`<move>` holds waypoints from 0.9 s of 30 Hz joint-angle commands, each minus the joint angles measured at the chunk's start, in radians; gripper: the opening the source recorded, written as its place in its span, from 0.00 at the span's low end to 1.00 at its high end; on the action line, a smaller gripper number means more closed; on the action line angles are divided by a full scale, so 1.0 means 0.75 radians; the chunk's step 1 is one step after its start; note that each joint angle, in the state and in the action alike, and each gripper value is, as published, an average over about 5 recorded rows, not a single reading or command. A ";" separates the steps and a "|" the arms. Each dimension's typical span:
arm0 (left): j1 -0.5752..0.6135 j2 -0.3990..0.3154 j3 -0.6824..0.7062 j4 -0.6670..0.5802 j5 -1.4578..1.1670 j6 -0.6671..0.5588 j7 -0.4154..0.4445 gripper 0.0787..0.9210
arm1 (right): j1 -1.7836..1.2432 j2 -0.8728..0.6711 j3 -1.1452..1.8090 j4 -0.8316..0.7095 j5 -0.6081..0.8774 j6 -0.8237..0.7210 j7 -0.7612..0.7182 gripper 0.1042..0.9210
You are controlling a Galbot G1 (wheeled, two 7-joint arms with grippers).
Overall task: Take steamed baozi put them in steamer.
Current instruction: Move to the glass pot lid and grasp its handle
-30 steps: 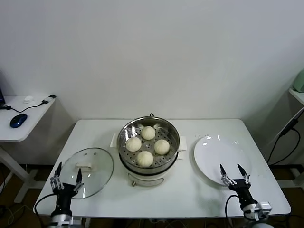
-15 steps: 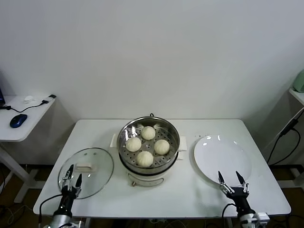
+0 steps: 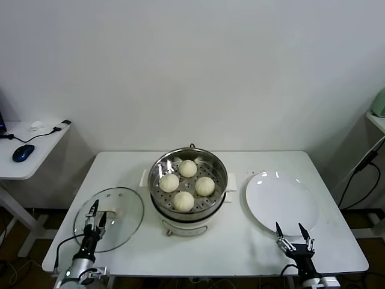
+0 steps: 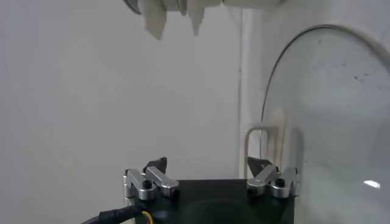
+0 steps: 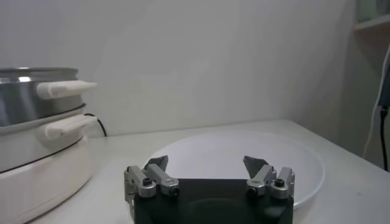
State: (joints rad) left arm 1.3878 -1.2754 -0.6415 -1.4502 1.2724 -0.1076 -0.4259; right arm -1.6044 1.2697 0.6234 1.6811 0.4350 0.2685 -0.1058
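Left gripper (image 3: 94, 214): low at the surface's (image 3: 252, 250) near edge, jaws released, upright over the glass lid (image 3: 114, 214). Steamer (image 3: 189, 208): centre, between and beyond both sets of jaws, holding four steamed baozi (image 3: 184, 200). Right gripper (image 3: 292, 231): low, jaws released and empty, white plate (image 3: 283, 198) just beyond them.

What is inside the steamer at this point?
Four steamed baozi sit on the perforated tray inside the uncovered steamer, spaced in a diamond. Whatever lies beneath that tray is hidden from view.
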 commanded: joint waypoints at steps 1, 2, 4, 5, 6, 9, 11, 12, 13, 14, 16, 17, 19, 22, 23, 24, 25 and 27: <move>-0.098 0.005 0.019 0.084 0.016 0.014 0.045 0.88 | -0.017 0.012 0.002 0.015 -0.010 0.009 -0.003 0.88; -0.101 0.004 0.021 0.094 0.017 0.014 0.046 0.88 | -0.018 0.012 0.002 0.016 -0.010 0.011 -0.004 0.88; -0.105 0.003 0.023 0.106 0.016 0.015 0.046 0.88 | -0.020 0.013 0.003 0.017 -0.008 0.015 -0.003 0.88; -0.105 0.003 0.023 0.109 0.015 0.015 0.045 0.88 | -0.021 0.014 0.004 0.016 -0.008 0.016 -0.002 0.88; -0.105 0.002 0.024 0.109 0.014 0.016 0.044 0.88 | -0.021 0.015 0.004 0.015 -0.007 0.018 -0.001 0.88; -0.103 0.002 0.025 0.105 0.011 0.018 0.045 0.88 | -0.024 0.019 0.002 0.010 -0.009 0.022 -0.001 0.88; -0.102 0.003 0.025 0.109 0.009 0.019 0.047 0.88 | -0.026 0.021 0.000 0.009 -0.010 0.025 -0.002 0.88; -0.101 0.004 0.025 0.115 0.009 0.021 0.047 0.86 | -0.027 0.021 0.000 0.008 -0.010 0.026 -0.003 0.88; -0.101 0.005 0.025 0.123 0.009 0.022 0.046 0.84 | -0.027 0.021 0.000 0.008 -0.011 0.027 -0.003 0.88; -0.101 0.007 0.025 0.133 0.009 0.022 0.045 0.82 | -0.028 0.021 0.000 0.008 -0.010 0.029 -0.003 0.88; -0.102 0.009 0.025 0.154 0.009 0.022 0.040 0.74 | -0.028 0.021 0.001 0.008 -0.010 0.031 -0.004 0.88; -0.103 0.010 0.025 0.164 0.009 0.021 0.036 0.71 | -0.029 0.021 0.001 0.008 -0.010 0.032 -0.004 0.88; -0.107 0.011 0.025 0.177 0.009 0.020 0.028 0.64 | -0.031 0.020 0.001 0.008 -0.010 0.032 -0.006 0.88; -0.114 0.008 0.025 0.187 0.010 0.021 0.020 0.54 | -0.032 0.021 -0.001 0.007 -0.015 0.032 -0.008 0.88; -0.117 0.006 0.025 0.189 0.010 0.021 0.019 0.51 | -0.032 0.022 -0.002 0.007 -0.018 0.031 -0.008 0.88; -0.120 0.003 0.026 0.191 0.010 0.022 0.019 0.48 | -0.033 0.022 -0.003 0.006 -0.020 0.031 -0.009 0.88; -0.123 0.000 0.026 0.193 0.010 0.023 0.017 0.44 | -0.033 0.023 -0.004 0.006 -0.023 0.031 -0.010 0.88; -0.128 -0.007 0.026 0.193 0.009 0.024 0.017 0.37 | -0.032 0.025 -0.006 0.006 -0.026 0.031 -0.010 0.88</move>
State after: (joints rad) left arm 1.3023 -1.2724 -0.6231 -1.3278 1.2791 -0.0920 -0.4102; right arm -1.6278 1.2862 0.6208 1.6867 0.4215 0.2911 -0.1119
